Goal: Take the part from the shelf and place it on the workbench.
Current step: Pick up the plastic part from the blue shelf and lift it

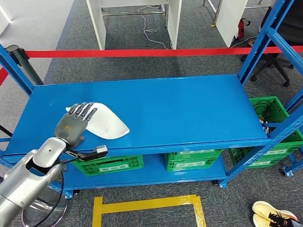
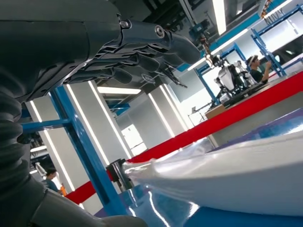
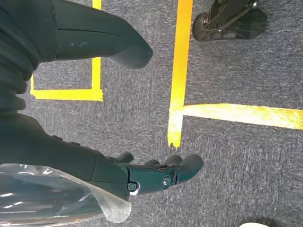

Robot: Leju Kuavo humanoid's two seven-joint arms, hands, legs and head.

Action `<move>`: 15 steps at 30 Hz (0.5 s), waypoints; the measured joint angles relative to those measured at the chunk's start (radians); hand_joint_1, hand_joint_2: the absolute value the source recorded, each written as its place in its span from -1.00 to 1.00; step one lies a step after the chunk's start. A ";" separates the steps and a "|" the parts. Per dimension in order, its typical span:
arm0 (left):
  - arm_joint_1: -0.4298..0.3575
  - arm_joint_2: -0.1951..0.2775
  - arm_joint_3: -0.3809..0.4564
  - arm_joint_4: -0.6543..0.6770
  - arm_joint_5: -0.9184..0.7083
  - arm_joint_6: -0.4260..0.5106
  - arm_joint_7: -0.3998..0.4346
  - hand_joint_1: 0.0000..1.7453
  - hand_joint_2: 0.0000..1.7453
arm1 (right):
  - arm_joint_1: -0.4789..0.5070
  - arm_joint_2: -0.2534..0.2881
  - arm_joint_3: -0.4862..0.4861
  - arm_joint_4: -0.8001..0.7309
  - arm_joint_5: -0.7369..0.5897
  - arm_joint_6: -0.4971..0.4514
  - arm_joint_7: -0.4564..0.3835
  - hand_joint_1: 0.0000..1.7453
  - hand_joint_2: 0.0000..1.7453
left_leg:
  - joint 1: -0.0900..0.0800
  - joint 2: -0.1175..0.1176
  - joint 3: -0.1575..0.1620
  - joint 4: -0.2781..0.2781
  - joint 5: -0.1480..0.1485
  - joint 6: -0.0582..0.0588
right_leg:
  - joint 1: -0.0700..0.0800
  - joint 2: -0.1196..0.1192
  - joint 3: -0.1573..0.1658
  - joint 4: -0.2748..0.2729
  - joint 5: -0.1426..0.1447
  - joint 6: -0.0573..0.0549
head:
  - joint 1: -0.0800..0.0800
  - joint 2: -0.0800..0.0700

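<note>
A white, flat, curved part (image 1: 107, 124) tapering to a point is seen lying on the top board of the blue shelf (image 1: 185, 109), toward its left end. Its near-left portion is covered by the left hand (image 1: 76, 120), so contact underneath cannot be judged. That hand is stretched flat over the part, fingers extended and apart, gripping nothing. The right hand (image 3: 107, 118) is hung above grey carpet (image 3: 232, 156), fingers apart, empty.

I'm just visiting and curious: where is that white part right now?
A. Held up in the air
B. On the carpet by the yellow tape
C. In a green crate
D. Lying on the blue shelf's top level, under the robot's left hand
D: the white part lies flat on the blue shelf, with the left hand over its near end.
</note>
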 joint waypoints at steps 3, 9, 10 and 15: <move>0.000 0.000 -0.004 0.000 0.004 0.000 -0.005 -1.00 1.00 | -0.001 0.000 -0.006 0.002 0.000 0.004 -0.001 -1.00 1.00 | 0.000 0.000 0.000 0.000 0.000 0.000 | 0.000 0.000 0.000 0.000 0.000 0.000 | 0.000 0.000; 0.000 0.000 -0.005 0.000 0.008 0.000 -0.011 -1.00 1.00 | -0.001 0.000 -0.014 0.003 0.001 0.010 -0.002 -1.00 1.00 | 0.000 0.000 0.000 0.000 0.000 0.000 | 0.000 0.000 0.000 0.000 0.000 0.000 | 0.000 0.000; 0.000 0.000 -0.005 0.000 0.008 0.000 -0.011 -1.00 1.00 | -0.001 0.000 -0.014 0.003 0.001 0.010 -0.002 -1.00 1.00 | 0.000 0.000 0.000 0.000 0.000 0.000 | 0.000 0.000 0.000 0.000 0.000 0.000 | 0.000 0.000; 0.000 0.000 -0.006 0.000 0.008 -0.001 -0.012 -1.00 1.00 | -0.001 0.000 -0.019 0.003 0.004 0.011 -0.004 -1.00 1.00 | 0.000 0.000 0.000 0.000 0.000 0.000 | 0.000 0.000 0.000 0.000 0.000 0.000 | 0.000 0.000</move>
